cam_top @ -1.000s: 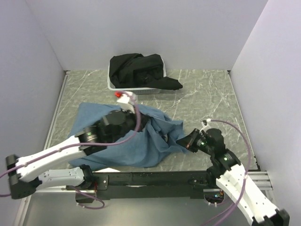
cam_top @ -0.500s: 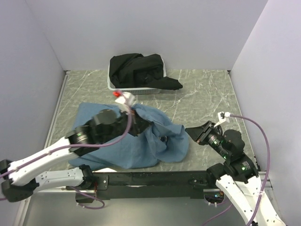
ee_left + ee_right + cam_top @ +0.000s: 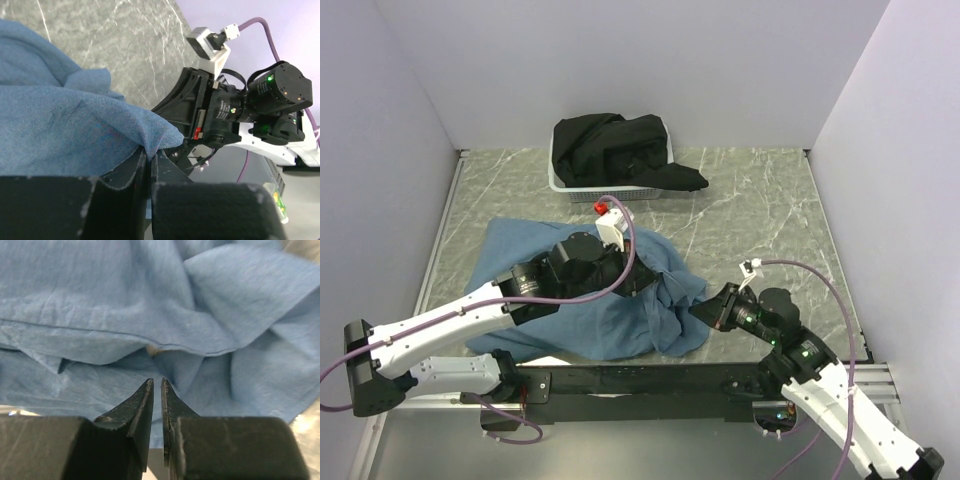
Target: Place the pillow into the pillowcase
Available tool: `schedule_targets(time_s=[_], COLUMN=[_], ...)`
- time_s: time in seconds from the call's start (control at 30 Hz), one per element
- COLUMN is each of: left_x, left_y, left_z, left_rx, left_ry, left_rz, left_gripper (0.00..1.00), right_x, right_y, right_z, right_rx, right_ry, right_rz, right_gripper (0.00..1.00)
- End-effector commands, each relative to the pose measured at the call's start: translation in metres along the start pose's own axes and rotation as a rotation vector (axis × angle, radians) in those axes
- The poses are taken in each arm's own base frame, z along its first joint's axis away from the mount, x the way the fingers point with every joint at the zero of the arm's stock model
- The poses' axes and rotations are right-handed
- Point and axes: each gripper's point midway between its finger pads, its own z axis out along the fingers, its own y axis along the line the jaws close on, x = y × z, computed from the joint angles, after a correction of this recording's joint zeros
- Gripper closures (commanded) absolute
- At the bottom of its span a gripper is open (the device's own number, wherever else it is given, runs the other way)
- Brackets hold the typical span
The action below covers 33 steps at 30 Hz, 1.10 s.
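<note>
Back at the pillowcase [image 3: 520,258] edge with the right gripper [image 3: 156,383], nearly closed on nothing. Left gripper [image 3: 149,158] clamped on a fold. Pillow [image 3: 151,350] only a pale sliver inside. Probably final covering; next, pinch hem and draw over.

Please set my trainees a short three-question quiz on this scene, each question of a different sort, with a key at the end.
1. True or false: the basket at the far edge holds a black cloth.
2. What is the left end effector pinching? A: pillowcase. B: black cloth. C: nothing.
3. Fill the gap: seen from above, the right end effector is at the pillowcase's ____ side (left or right).

Key: 1 true; 2 A; 3 right.
</note>
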Motion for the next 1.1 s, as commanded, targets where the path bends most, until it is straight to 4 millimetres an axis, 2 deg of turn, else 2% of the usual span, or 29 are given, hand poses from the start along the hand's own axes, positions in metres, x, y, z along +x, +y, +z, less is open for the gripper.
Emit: schedule_targets(time_s=[0.0, 0.07, 0.13, 0.17, 0.2, 0.27, 0.4, 0.53, 0.6, 0.77, 0.83, 0.97, 1.07], left_x=[-0.002, 0.002, 0.002, 0.003, 0.002, 0.003, 0.002, 0.018, 0.031, 0.060, 0.063, 0.055, 0.048], left_y=[-0.011, -0.010, -0.013, -0.015, -0.017, -0.021, -0.028, -0.040, -0.045, -0.033, -0.036, -0.042, -0.033], left_z=[0.002, 0.002, -0.001, -0.002, -0.004, -0.007, -0.018, -0.028, -0.037, -0.054, -0.063, -0.073, -0.069], left_rx=[0.051, 0.057, 0.071, 0.080, 0.089, 0.108, 0.141, 0.215, 0.255, 0.241, 0.275, 0.300, 0.226], left_ry=[-0.005, 0.004, 0.008, 0.014, 0.013, 0.023, 0.028, 0.117, 0.185, 0.275, 0.285, 0.258, 0.220], left_rz=[-0.049, -0.057, -0.065, -0.067, -0.069, -0.074, -0.080, -0.075, -0.074, -0.099, -0.103, -0.097, -0.113], left_gripper=[0.92, 0.92, 0.91, 0.91, 0.91, 0.91, 0.91, 0.92, 0.94, 0.96, 0.95, 0.92, 0.91], right_x=[-0.005, 0.001, 0.017, 0.013, 0.018, 0.017, 0.013, -0.008, -0.029, -0.062, -0.071, -0.086, -0.080], right_y=[0.034, 0.045, 0.039, 0.049, 0.044, 0.053, 0.059, 0.062, 0.063, 0.067, 0.065, 0.069, 0.068], right_z=[0.008, 0.012, 0.019, 0.022, 0.027, 0.030, 0.040, 0.048, 0.051, 0.055, 0.059, 0.065, 0.059], right_rx=[-0.143, -0.196, -0.181, -0.225, -0.204, -0.243, -0.249, -0.204, -0.179, -0.164, -0.142, -0.113, -0.100], right_ry=[-0.015, 0.005, 0.075, 0.057, 0.080, 0.078, 0.079, 0.012, -0.048, -0.093, -0.104, -0.117, -0.112], right_rz=[-0.011, -0.012, 0.021, 0.019, 0.048, 0.057, 0.106, 0.128, 0.114, 0.106, 0.099, 0.058, 0.036], right_gripper=[0.82, 0.80, 0.80, 0.78, 0.78, 0.74, 0.66, 0.57, 0.53, 0.50, 0.50, 0.50, 0.50])
